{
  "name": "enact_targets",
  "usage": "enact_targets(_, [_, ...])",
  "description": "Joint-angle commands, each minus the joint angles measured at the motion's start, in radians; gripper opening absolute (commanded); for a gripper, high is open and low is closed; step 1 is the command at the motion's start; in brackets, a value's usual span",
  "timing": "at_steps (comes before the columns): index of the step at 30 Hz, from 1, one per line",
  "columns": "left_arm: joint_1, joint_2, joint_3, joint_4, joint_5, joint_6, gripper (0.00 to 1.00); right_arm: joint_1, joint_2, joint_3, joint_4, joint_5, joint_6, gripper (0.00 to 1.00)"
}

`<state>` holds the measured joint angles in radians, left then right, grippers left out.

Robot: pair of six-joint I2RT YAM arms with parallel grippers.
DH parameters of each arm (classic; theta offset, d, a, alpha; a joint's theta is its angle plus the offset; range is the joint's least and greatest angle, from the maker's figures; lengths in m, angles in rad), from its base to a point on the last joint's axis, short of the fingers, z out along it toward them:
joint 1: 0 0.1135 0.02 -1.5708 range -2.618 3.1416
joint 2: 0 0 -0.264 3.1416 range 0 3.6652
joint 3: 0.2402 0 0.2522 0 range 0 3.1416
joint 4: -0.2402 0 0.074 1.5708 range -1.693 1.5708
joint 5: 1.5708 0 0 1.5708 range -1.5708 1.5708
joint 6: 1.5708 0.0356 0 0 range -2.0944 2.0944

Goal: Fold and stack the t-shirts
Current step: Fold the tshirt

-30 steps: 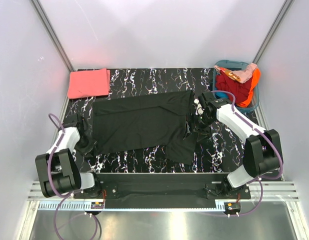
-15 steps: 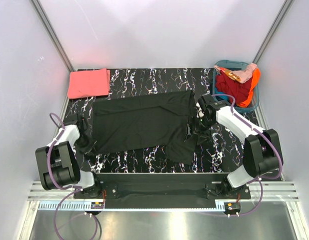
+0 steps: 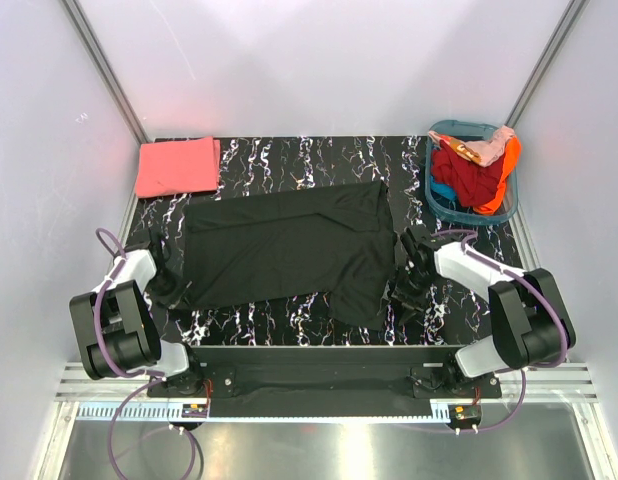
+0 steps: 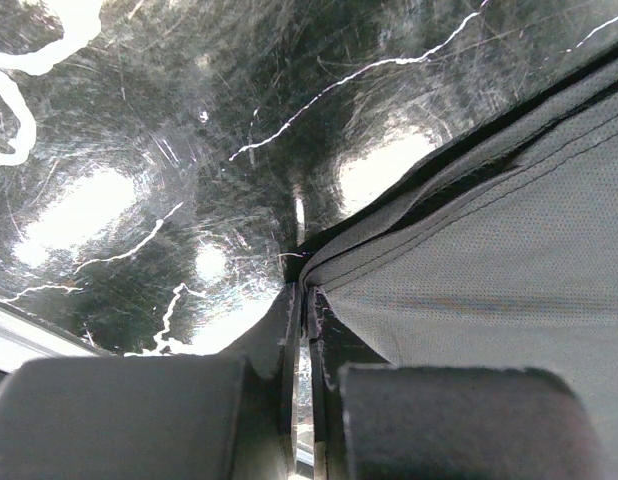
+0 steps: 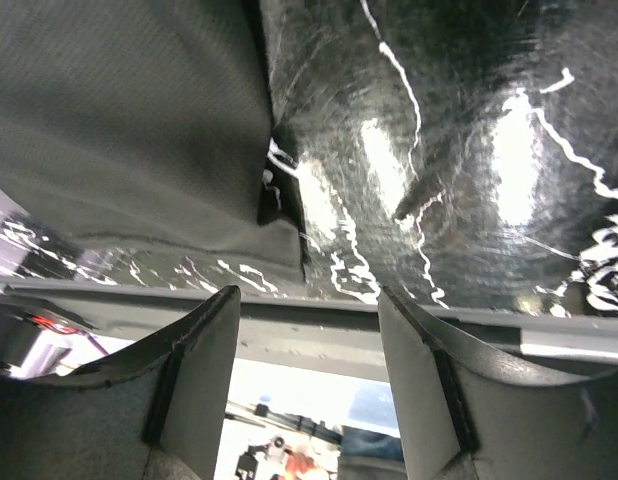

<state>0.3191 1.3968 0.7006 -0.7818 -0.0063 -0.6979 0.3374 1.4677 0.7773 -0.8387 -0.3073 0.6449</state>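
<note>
Mid-desk (image 3: 259, 322): black t-shirt (image 3: 279, 245) spread flat. Coral-pink t-shirt (image 3: 176, 166) folded at far-left corner. Left gripper (image 4: 301, 322) pressed together, pinching the black t-shirt's hem corner (near-left side). Right gripper (image 5: 309, 297) spread, beside its right edge.

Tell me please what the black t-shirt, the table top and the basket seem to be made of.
Black t-shirt: likely fine knit cloth, matte; the left wrist view shows a tiny mesh-like texture and a stitched hem. Table top: hard, glossy, black with white marble-like veins; lights reflect in it; stone or printed laminate, I cannot tell. Basket: probably teal plastic, with a smooth thin rim.
</note>
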Motion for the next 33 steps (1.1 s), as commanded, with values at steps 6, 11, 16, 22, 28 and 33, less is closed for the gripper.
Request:
enact_targets(6, [0.005, 0.041, -0.041, 0.093, -0.004, 0.012, 0.0, 0.024, -0.003, -0.113, 0.217, -0.061, 0.111, 0.59])
enact_targets(11, [0.005, 0.044, -0.038, 0.093, -0.007, 0.012, 0.0, 0.072, 0.043, -0.131, 0.251, -0.035, 0.148, 0.52])
enact_targets(16, [0.005, 0.034, -0.038, 0.09, -0.012, 0.012, 0.0, 0.072, 0.034, -0.156, 0.246, 0.025, 0.188, 0.45])
enact_targets(22, [0.005, 0.031, -0.036, 0.09, -0.015, 0.012, 0.0, 0.074, 0.049, -0.151, 0.237, 0.045, 0.217, 0.35])
enact_targets(28, [0.005, 0.027, -0.033, 0.087, -0.018, 0.015, 0.0, 0.074, 0.06, -0.142, 0.248, 0.083, 0.256, 0.2])
enact_targets(33, [0.006, 0.024, -0.026, 0.082, -0.024, 0.015, 0.0, 0.071, 0.023, -0.096, 0.222, 0.109, 0.223, 0.0])
